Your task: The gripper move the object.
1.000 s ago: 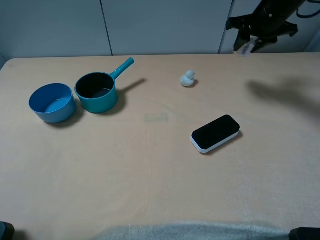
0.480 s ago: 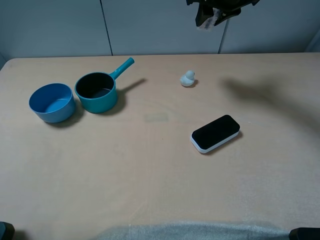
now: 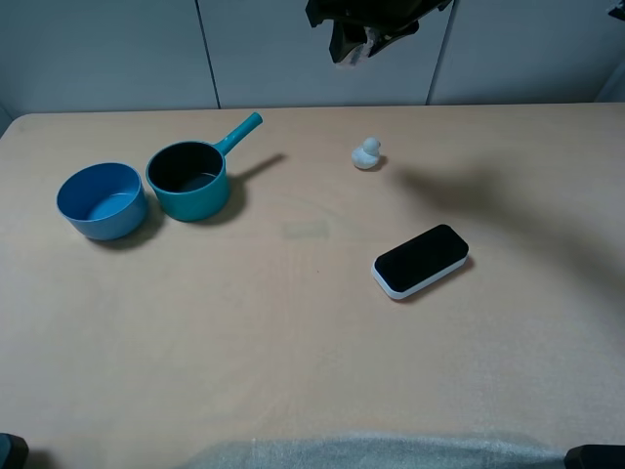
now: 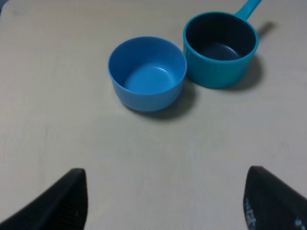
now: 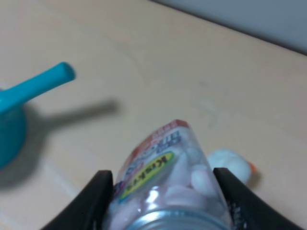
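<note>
Pale wood-toned tabletop lies under everything, and nothing on it is the task's thing. The glass jar is off the surface altogether.

The right gripper hangs high above the far edge of the table. Its jaws are closed against the jar's two sides, with a black finger pressed to each flank. The jar sits squarely between them, its silver cap end nearest the wrist camera and its labelled body pointing out toward the table. Pale pink-white pieces show through the glass.

The left gripper is spread wide with nothing in it, hovering high on the teal saucepan side.

As I judge it, pickup and lift are done and the carry is under way. What is left is lowering the jar to a spot and letting go, and the pictures do not say which spot.

The saucepan and the blue bowl stand side by side, well left of the jar. The black device lies nearer the middle. The white duck sits almost below the held jar.
</note>
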Controlling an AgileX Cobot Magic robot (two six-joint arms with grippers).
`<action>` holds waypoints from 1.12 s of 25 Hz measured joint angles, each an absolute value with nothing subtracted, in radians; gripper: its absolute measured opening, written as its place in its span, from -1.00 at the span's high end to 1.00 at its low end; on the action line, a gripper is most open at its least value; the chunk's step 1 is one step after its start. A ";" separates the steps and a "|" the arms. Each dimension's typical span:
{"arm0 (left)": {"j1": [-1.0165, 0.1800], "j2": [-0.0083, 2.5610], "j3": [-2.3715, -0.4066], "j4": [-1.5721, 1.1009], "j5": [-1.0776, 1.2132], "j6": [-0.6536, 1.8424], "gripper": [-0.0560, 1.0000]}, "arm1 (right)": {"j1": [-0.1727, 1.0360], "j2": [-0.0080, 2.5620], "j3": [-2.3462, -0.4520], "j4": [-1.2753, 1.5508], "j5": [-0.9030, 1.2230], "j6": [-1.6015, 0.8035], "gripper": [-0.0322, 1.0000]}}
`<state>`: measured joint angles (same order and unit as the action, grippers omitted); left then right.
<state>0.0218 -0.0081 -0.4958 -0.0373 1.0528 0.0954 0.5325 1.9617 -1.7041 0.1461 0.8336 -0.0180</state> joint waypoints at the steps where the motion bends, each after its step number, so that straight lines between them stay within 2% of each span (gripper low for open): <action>1: 0.022 -0.008 -0.496 -0.037 1.053 0.095 -0.51 | 0.544 1.962 -1.704 0.146 0.831 -0.019 0.29; 28: 0.022 -0.008 -0.496 -0.037 1.053 0.095 -0.51 | 0.744 2.129 -1.704 0.165 0.840 -0.045 0.29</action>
